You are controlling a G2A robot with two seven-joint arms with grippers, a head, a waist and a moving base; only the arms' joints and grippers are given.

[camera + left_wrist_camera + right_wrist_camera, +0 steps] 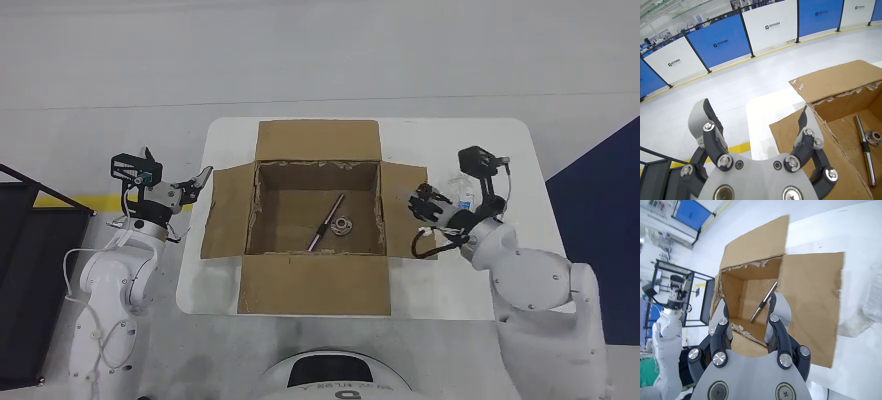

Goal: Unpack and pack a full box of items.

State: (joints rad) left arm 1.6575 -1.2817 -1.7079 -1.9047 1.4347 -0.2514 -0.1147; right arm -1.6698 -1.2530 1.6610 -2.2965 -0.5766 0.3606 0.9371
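Brown cardboard box (312,286) in front of me sits open in the middle of the white table (470,290), all four flaps splayed outward, with torn paper along the rim. On its floor a slim shiny steel rod with a black band (326,222) lies diagonally, and a small round metal flange (343,225) is just beside it.

White rounded arms (110,278) bear the left end effector (755,106) and right end effector (748,298): grey plates, black links, silver screws.
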